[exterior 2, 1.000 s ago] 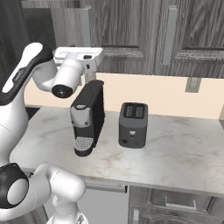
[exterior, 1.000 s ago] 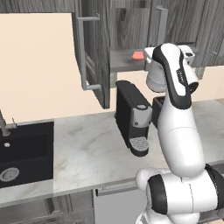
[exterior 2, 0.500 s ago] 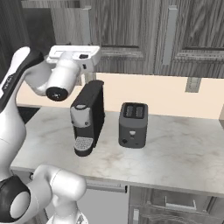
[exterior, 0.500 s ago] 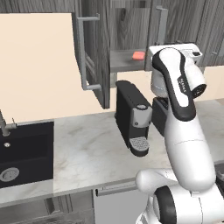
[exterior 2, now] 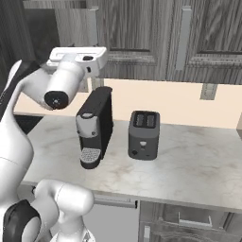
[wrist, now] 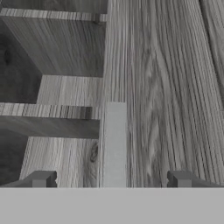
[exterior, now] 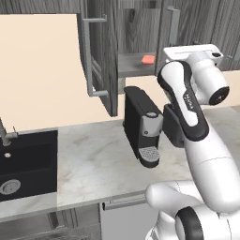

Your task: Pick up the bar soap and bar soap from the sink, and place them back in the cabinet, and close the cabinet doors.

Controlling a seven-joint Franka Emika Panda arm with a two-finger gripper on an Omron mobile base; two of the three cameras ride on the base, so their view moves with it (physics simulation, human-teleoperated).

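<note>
While I scan from the black sink (exterior: 28, 164) past the open wood-grain cabinet doors (exterior: 101, 61), one salmon bar soap (exterior: 148, 59) lies on the cabinet (exterior: 136, 28) shelf; my gripper (wrist: 111, 179) faces grained panelling, fingers spread, empty.

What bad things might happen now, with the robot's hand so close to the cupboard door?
The gripper is open with the door's silver handle between its fingertips; if they close off-centre, the grip may slip. The left cabinet door stands wide open, so the job could end unfinished. One bar soap sits towards the shelf's back, and a hard shove might jolt it.
</note>
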